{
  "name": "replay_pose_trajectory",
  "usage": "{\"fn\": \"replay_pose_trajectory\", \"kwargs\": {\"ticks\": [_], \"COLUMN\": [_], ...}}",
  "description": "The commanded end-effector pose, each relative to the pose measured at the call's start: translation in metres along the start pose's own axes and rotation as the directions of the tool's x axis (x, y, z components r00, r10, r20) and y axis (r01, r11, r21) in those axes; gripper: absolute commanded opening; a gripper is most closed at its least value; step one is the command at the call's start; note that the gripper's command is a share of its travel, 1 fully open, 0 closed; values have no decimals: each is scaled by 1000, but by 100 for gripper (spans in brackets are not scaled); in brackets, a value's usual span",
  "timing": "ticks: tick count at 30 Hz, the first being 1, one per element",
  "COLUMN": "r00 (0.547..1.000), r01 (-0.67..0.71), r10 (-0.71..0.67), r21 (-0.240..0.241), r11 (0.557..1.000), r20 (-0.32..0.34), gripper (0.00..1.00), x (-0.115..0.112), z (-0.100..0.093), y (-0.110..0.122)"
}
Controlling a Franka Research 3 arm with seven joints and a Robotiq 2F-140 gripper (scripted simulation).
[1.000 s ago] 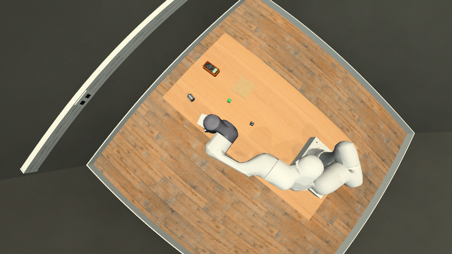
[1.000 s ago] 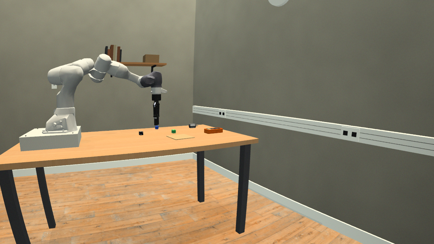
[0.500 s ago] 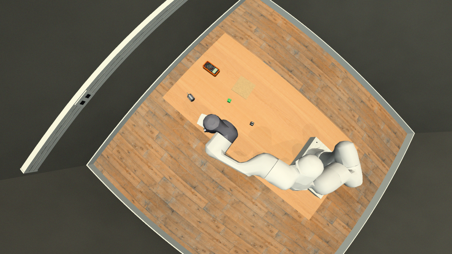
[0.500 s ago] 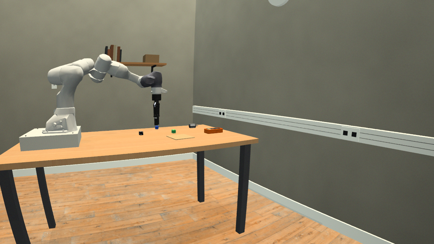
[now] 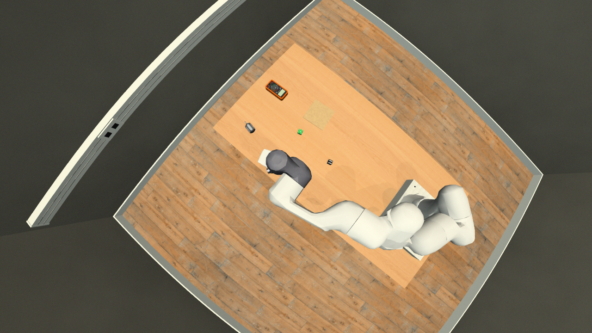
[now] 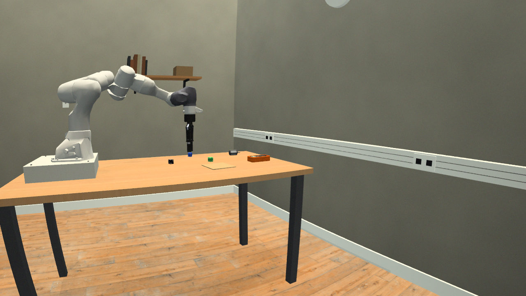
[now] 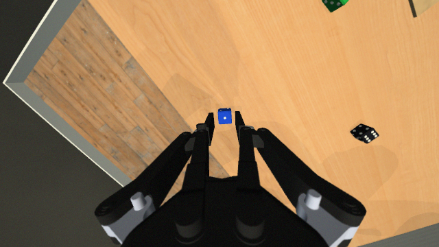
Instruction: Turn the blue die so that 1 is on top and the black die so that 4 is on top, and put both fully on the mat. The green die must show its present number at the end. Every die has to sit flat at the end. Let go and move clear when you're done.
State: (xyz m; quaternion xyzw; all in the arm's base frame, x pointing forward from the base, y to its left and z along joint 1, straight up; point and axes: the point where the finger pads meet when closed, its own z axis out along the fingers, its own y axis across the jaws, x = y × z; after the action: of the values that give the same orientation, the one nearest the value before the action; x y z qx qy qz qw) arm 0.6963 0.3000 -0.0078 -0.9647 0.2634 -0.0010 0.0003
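Your gripper (image 6: 189, 147) (image 7: 224, 119) had its fingers apart above the glossy blue die (image 6: 189, 154) (image 7: 225, 116), a rounded cube showing one white pip; the thin, speckled tan mat (image 5: 318, 114) (image 6: 218, 166) (image 7: 425, 6) was square.

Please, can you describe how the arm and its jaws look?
The arm is white with smooth rounded segments, dark grey near its end. The jaws are black, slim linked bars with light grey parts at the outer joints. I see no cable or lettering.

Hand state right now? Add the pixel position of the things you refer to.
Hand (image 6: 189, 151) (image 7: 224, 119): partly open, holding nothing; visible gaps separate its fingers from the blue die (image 6: 189, 155) (image 7: 224, 117).
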Motion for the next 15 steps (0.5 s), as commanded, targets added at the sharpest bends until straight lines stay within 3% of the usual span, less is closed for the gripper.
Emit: {"fn": "replay_pose_trajectory", "kwargs": {"ticks": [1,15], "r00": [1000,1000], "r01": [3,3], "r10": [-3,-3], "r21": [2,2], "r11": [1000,1000], "r20": [1,1], "gripper": [32,32], "x": [0,0], "z": [1,1], "y": [-1,-1]}}
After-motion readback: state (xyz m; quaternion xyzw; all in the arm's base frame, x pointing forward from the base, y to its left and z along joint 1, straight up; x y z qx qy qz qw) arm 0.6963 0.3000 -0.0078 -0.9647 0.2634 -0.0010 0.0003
